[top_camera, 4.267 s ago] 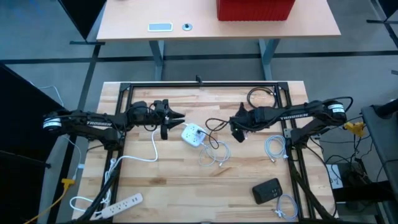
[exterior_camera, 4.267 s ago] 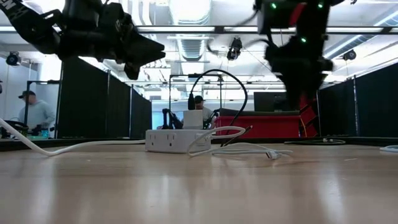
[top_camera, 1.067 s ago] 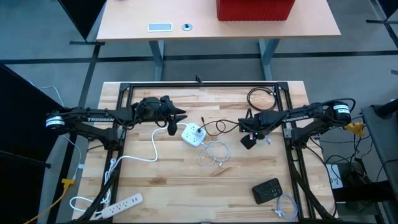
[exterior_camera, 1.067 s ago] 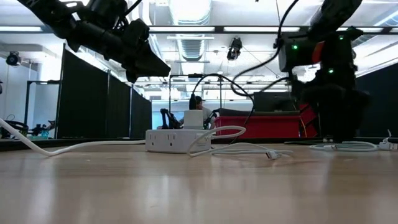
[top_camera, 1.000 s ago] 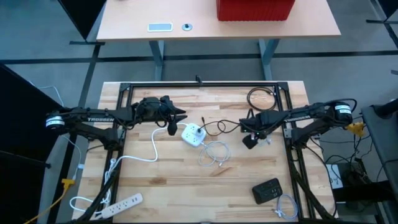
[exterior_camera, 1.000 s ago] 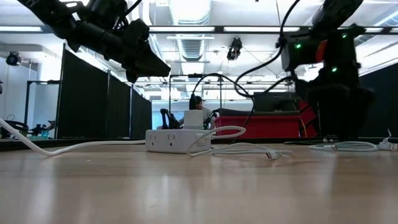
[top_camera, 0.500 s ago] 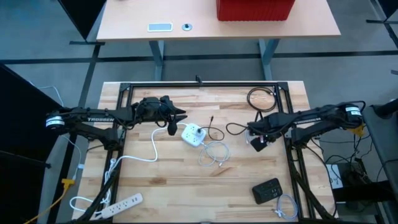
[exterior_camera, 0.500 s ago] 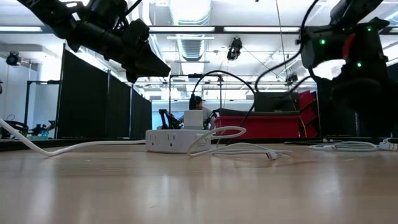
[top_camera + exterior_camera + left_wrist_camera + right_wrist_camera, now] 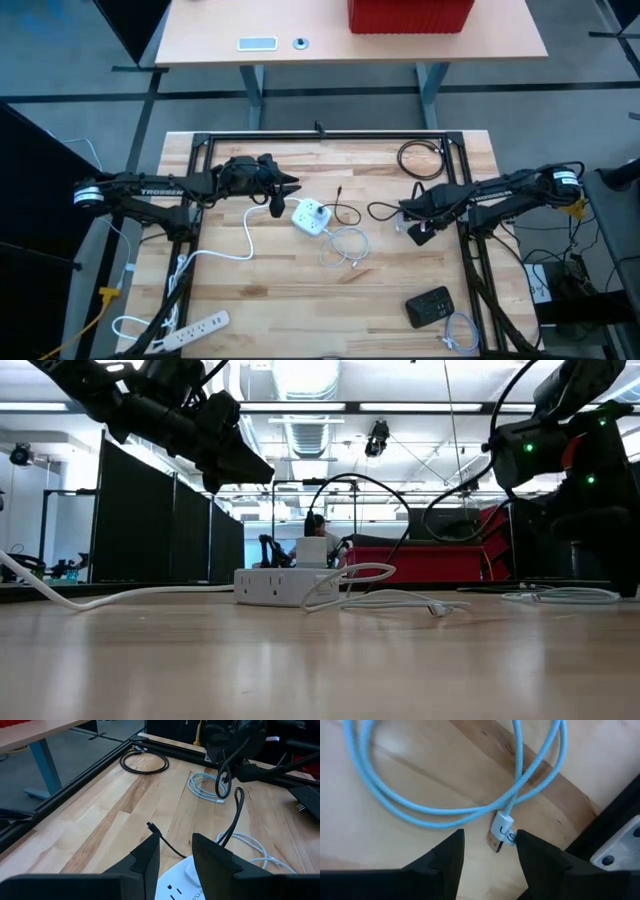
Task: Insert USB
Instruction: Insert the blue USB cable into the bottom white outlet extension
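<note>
While the wooden surface (image 9: 300, 300) takes up the lower middle of the high view, both dark arms reach in from its sides; the left arm stretches in from the left, and its left gripper (image 9: 283, 186) hangs above the wood just beside the white power hub (image 9: 312, 215); from its wrist camera the two fingers (image 9: 148, 856) stand apart with nothing between them, the hub's white top right below. Over on the right, the right arm leans in low, and the right gripper (image 9: 418, 234) sits down near the frame's rail, over a coil of light blue cable (image 9: 445, 780); its fingers (image 9: 442, 857) are spread, empty, either side of that cable's USB plug (image 9: 501, 831), which lies flat on the wood between the tips, not touching them as far as I can tell. Near the hub a loose white cable (image 9: 345, 245) loops on the boards; a thin black cable (image 9: 227, 827) arches up from the hub, its free end (image 9: 150, 825) resting on the surface; a black coiled cable (image 9: 418, 158) lies by the far rail; a white power strip (image 9: 195, 326) sits at the near left corner.
</note>
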